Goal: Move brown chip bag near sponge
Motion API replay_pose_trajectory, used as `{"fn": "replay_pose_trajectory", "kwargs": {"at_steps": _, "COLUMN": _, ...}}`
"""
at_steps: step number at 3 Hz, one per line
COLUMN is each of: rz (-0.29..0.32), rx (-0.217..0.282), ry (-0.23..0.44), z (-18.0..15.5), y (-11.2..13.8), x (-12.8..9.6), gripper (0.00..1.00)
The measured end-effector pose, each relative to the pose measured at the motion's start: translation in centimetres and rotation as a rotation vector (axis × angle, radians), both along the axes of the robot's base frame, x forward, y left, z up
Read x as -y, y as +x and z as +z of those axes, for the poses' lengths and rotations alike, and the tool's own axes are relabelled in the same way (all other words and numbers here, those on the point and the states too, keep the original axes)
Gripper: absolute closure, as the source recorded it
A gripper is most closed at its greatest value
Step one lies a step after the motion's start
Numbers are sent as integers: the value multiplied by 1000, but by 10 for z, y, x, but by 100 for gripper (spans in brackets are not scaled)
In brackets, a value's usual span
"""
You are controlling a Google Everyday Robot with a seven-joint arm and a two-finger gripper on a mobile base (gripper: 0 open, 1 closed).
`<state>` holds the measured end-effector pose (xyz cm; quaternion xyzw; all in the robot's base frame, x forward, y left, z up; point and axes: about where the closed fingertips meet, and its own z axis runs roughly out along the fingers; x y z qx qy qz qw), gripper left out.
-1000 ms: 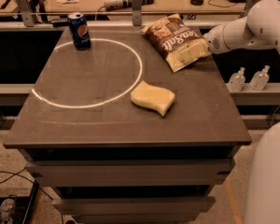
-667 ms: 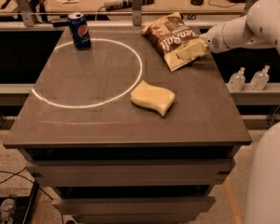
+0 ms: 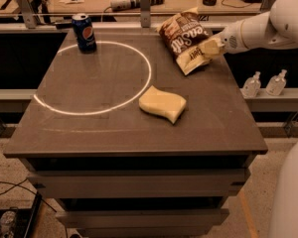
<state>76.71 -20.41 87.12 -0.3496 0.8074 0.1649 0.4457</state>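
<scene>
Cam view (only one): gripper (image 3: 210, 48) at far right of table (image 3: 114, 133), coming in from the right on white arm (image 3: 258, 31). Pincer is closed onto the pale yellow lettered end of the brown chip bag (image 3: 181, 36), so it's holding the bag by that end. Bag sits at the far right corner area of the tabletop, tilted, dark top end pointing to the back edge, white script facing cam. Can't tell if the bag's underside touches the table or is just off it.

Sponge (image 3: 162, 103) lies flat near mid-table, right of center and nearer the front edge than the bag. Bag & sponge are apart, bare tabletop between them.

White circle (image 3: 149, 68) marked on the left/center of the tabletop; sponge is just outside its lower right arc. Blue soda can (image 3: 84, 32) upright at far left, on the circle's back arc, well apart from bag & sponge.

Two small clear bottles (image 3: 252, 85) on a ledge right of the table, below the arm.
</scene>
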Motion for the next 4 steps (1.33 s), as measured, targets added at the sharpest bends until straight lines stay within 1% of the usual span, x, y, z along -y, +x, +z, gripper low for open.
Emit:
{"fn": "replay_pose_trajectory", "kwargs": {"at_steps": 1, "rz": 57, "rx": -57, "ry": 86, "z": 28, "y": -33, "x": -6, "gripper": 100}}
{"fn": "replay_pose_trajectory", "kwargs": {"at_steps": 2, "rz": 154, "rx": -153, "ry": 170, "z": 53, "y": -77, "x": -17, "gripper": 100}}
{"fn": "replay_pose_trajectory", "kwargs": {"at_steps": 3, "rz": 264, "rx": -277, "ry": 239, "z": 65, "y": -128, "x": -35, "gripper": 100}}
{"fn": "replay_pose_trajectory", "kwargs": {"at_steps": 4, "rz": 350, "rx": -444, "ry": 292, "z": 55, "y": -177, "x": -49, "gripper": 100}}
